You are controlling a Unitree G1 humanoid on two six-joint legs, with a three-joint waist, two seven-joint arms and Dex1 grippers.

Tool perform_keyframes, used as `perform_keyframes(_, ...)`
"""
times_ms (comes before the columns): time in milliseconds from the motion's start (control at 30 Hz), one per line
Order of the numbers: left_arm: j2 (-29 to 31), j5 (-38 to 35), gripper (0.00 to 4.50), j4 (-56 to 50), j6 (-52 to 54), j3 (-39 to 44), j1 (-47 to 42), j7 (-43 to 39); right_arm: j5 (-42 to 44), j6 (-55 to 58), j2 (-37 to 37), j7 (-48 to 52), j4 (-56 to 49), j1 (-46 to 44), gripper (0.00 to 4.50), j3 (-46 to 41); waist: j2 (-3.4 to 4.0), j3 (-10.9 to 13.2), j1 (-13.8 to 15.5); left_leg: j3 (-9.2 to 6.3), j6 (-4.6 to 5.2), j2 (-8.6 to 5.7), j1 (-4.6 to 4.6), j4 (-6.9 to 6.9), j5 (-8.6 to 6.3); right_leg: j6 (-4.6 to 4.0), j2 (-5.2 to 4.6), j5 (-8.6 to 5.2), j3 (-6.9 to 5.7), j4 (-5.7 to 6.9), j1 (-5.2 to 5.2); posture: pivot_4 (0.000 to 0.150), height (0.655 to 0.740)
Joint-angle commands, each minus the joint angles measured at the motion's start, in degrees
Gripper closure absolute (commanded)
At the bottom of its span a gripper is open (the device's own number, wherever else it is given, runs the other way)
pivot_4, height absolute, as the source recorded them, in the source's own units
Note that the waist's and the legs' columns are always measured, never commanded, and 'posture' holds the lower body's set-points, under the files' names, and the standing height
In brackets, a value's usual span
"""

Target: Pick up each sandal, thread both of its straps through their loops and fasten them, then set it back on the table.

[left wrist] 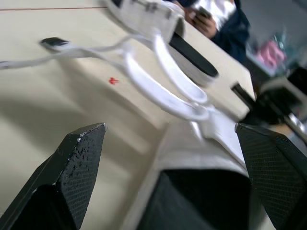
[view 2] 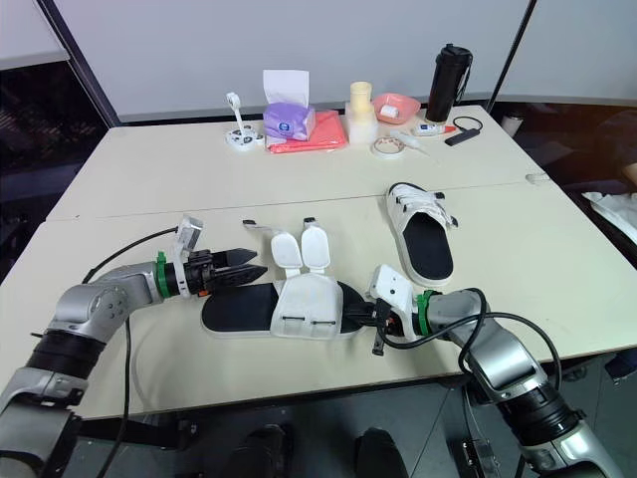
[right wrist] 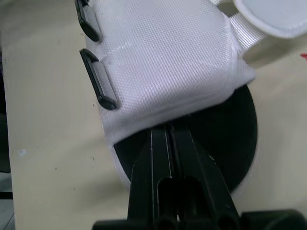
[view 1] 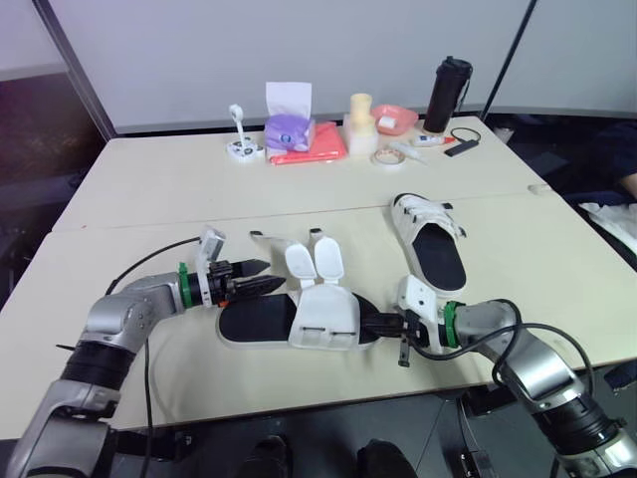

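A black-soled sandal with a white upper lies near the table's front edge. Its two padded straps stand open, out of the black loops. My left gripper is open above the heel end, its fingers clear of the heel. My right gripper is shut at the toe end, its tips touching the black insole just under the white upper. A second sandal lies to the right and farther back, with its straps across the top.
At the table's far edge stand a purple tissue box, a pink cloth, cream cups, a pink bowl, a tape roll and a black bottle. A person's hands show beyond the table.
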Motion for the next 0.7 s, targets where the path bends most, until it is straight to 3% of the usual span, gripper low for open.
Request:
perform_keyframes(33, -2.69, 1.27, 0.0, 2.18, 3.43, 2.65, -2.39, 1.8, 0.21, -2.03, 1.32, 2.2, 0.2, -0.96, 4.48, 0.92, 0.0, 0.0, 0.02, 0.01, 0.0, -0.01, 0.0, 0.0, 0.0, 0.0, -0.01, 0.0, 0.01, 0.0, 0.01, 0.15, 0.74)
perform_keyframes(133, -6.18, 1.64, 0.0, 4.46, 6.24, 3.54, -3.69, 2.03, -0.53, -2.92, 1.97, 3.43, 1.26, -1.26, 4.48, 1.71, 0.0, -0.01, -0.01, 0.02, 0.0, -0.03, 0.01, 0.01, 0.0, 0.0, -0.01, 0.0, 0.0, 0.0, 0.02, 0.15, 0.74)
perform_keyframes(333, -17.3, -1.1, 0.0, 15.25, 10.2, 12.49, -10.75, 11.03, -3.67, -5.51, 2.58, 4.69, 4.34, -2.24, 4.48, 3.71, -0.07, -0.04, 0.08, 0.01, -0.01, -0.04, 0.01, 0.07, 0.01, 0.01, 0.0, 0.0, -0.07, 0.0, 0.06, 0.15, 0.74)
perform_keyframes(700, -23.88, -0.65, 0.0, 25.51, 5.71, 24.06, -17.64, 18.34, -5.36, -7.2, 2.63, 5.45, 5.84, -2.43, 4.48, 3.61, -0.1, -0.06, -0.25, 0.06, -0.04, -0.05, 0.02, 0.06, 0.01, 0.02, -0.01, 0.01, -0.06, 0.0, 0.06, 0.15, 0.74)
